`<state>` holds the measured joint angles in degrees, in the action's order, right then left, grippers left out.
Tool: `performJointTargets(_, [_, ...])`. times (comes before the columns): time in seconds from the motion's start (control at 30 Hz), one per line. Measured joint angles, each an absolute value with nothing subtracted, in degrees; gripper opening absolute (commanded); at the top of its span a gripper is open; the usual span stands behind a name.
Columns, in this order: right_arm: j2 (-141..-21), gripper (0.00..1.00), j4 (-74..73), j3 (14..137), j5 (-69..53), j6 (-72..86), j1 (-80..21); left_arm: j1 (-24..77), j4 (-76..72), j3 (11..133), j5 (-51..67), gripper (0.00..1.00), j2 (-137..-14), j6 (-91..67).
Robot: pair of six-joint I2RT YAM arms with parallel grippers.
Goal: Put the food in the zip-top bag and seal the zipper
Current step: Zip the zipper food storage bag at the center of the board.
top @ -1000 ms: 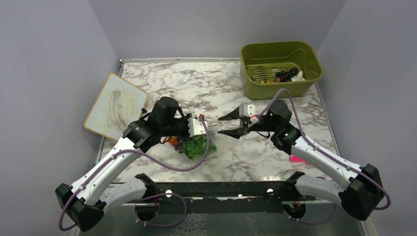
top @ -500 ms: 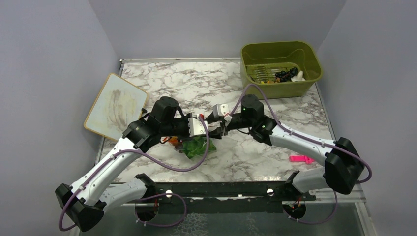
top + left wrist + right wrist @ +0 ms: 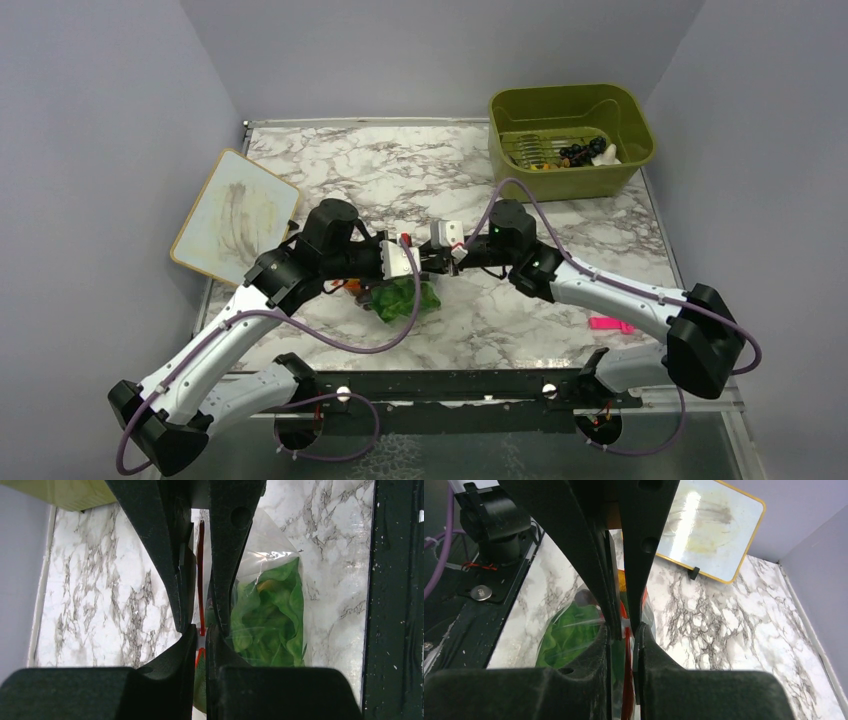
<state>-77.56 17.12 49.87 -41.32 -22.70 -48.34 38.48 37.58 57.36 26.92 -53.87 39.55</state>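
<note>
A second ago your right pincer (image 3: 432,262) stood open and close to the bag (image 3: 270,555). Now it is just beside the left pincer (image 3: 412,258), and it is clenched on the zipper (image 3: 201,555), the red strip at the bag's mouth. The left pincer is clenched on the same strip, tip to tip with the right one. I judge that the sealing begins here: one pincer can hold while the other slides along the strip.

The bag hangs between the two pincers and rests on the counter (image 3: 360,170), with the lettuce (image 3: 270,610) already inside.

The counter is white marble with grey veins, between plain grey walls. A green bin (image 3: 520,180) stands at the far right, a board (image 3: 235,215) lies at the left, and a pink clip (image 3: 612,323) lies near the right arm.
</note>
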Motion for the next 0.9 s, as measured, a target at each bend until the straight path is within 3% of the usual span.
performJointTargets(0.27, [-75.1,0.01,15.4,49.0,-38.7,-25.7,-49.0,38.8,35.2,56.5,27.0,0.0,-53.1,39.6])
performJointTargets(0.4, [-75.1,0.25,14.1,49.4,-39.5,-26.9,-49.0,38.9,35.4,56.3,27.5,0.0,-53.1,39.6])
performJointTargets(0.43, [-75.1,0.27,13.7,49.5,-39.8,-27.1,-49.0,38.9,35.4,56.3,27.6,0.0,-53.1,39.7])
performJointTargets(0.57, [-75.1,0.26,13.4,49.6,-40.0,-27.2,-48.9,38.9,35.4,56.3,27.7,0.0,-53.1,39.7])
performJointTargets(0.8, [-75.3,0.37,9.4,51.0,-39.7,-27.8,-48.1,38.7,35.7,56.3,27.7,0.0,-53.0,39.7])
performJointTargets(0.9, [-75.3,0.31,7.2,51.1,-39.2,-28.3,-47.5,38.7,35.7,56.3,27.7,0.0,-53.0,39.8])
